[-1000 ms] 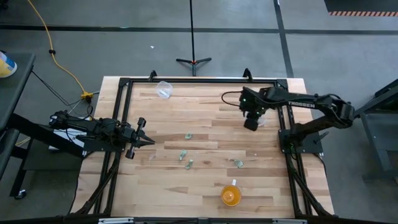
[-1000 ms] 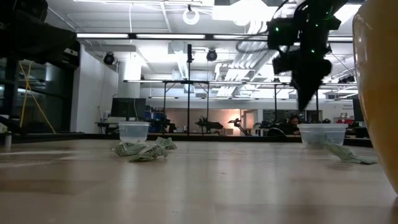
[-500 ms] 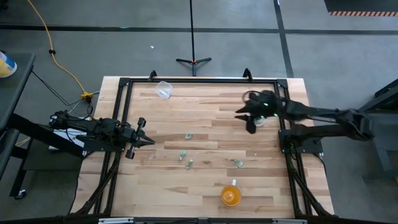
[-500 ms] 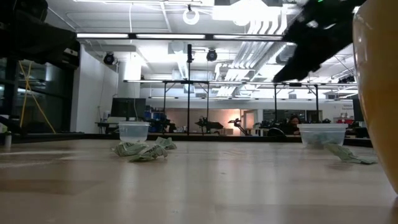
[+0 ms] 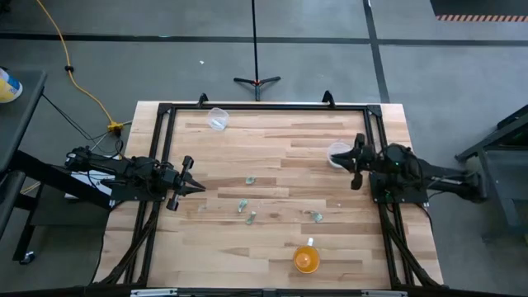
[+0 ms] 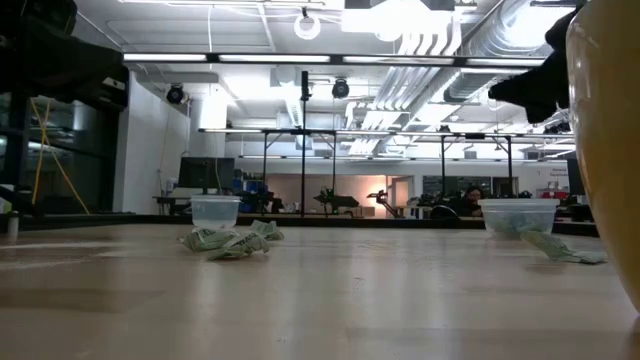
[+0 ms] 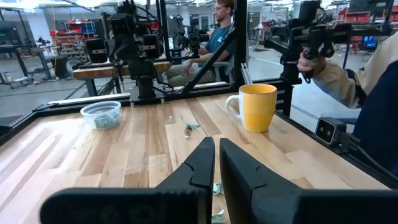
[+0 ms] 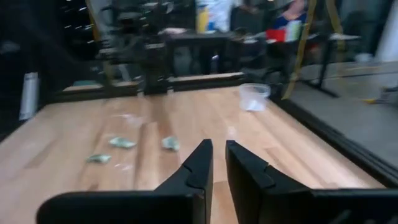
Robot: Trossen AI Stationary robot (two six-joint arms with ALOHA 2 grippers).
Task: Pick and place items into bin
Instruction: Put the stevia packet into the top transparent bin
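From above, you have the right gripper (image 5: 355, 153) raised at the right edge of the bench (image 5: 272, 243), just beside a clear cup (image 5: 338, 153) there. The left gripper (image 5: 186, 176) waits at the left edge. Several small green-grey pieces (image 5: 248, 207) lie loose mid-bench, another (image 5: 316, 216) sits nearer the right side, and a second clear cup (image 5: 217, 118) stands at the far edge. An orange cup (image 5: 306, 258) sits near the front.

From bench height, you see a crumpled cluster of pieces (image 6: 232, 241) in front of one clear cup (image 6: 215, 211), and a further piece (image 6: 563, 248) lying by the other cup (image 6: 518, 216), which seems to hold something pale.

In the left wrist view, your fingers (image 7: 202, 163) stand nearly closed and empty, with that cup (image 7: 102, 114) showing greenish contents.

In the right wrist view, the fingers (image 8: 199, 167) are also narrow and hold nothing; pieces (image 8: 123, 142) lie ahead on the wood.

My judgement: a few pieces are binned, but most are left to collect.
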